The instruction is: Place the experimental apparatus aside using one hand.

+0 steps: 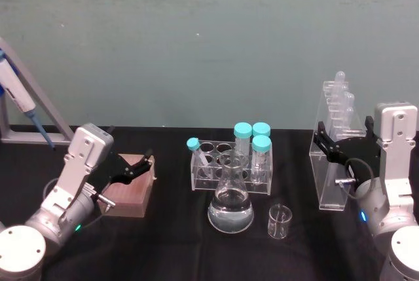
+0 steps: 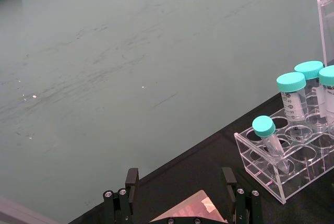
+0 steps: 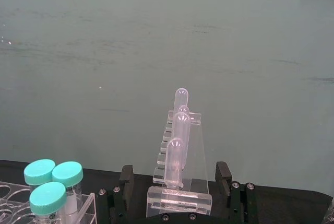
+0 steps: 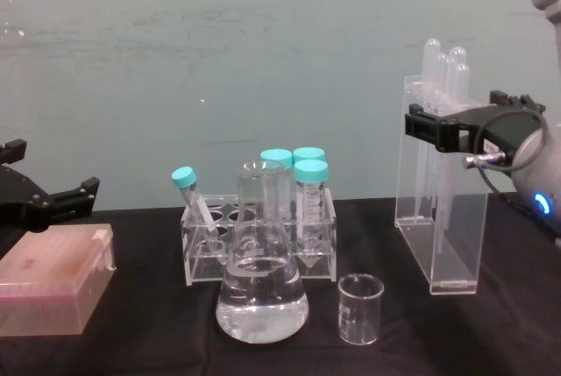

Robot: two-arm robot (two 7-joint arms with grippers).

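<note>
- Clear acrylic is forming the tall narrow stand (image 4: 443, 236), which is standing upright at the right side of the table, well apart from the other glassware. Long round-tipped tubes (image 4: 447, 65) are rising out of its top.
- The right gripper (image 1: 344, 129) is reaching around the upper part of this stand. Its black fingers are spread, one on each side, and the right wrist view is showing a thin gap beside each.
- The left gripper (image 2: 179, 181) is hovering over a pinkish box (image 4: 53, 288) at the left, fingers also spread and pinching nothing.
- Black cloth is covering the table (image 1: 170, 242), and a matte grey-green wall (image 1: 196, 32) is closing the room behind it.
- The conical glass flask (image 4: 261, 280) is standing at the front centre, holding clear liquid in its wide bottom. The small beaker (image 4: 360, 308) is standing just beside it on the right.
- Behind the flask, a clear rack (image 4: 210, 253) is carrying four teal-capped tubes (image 4: 309, 170), three upright and one leaning.
</note>
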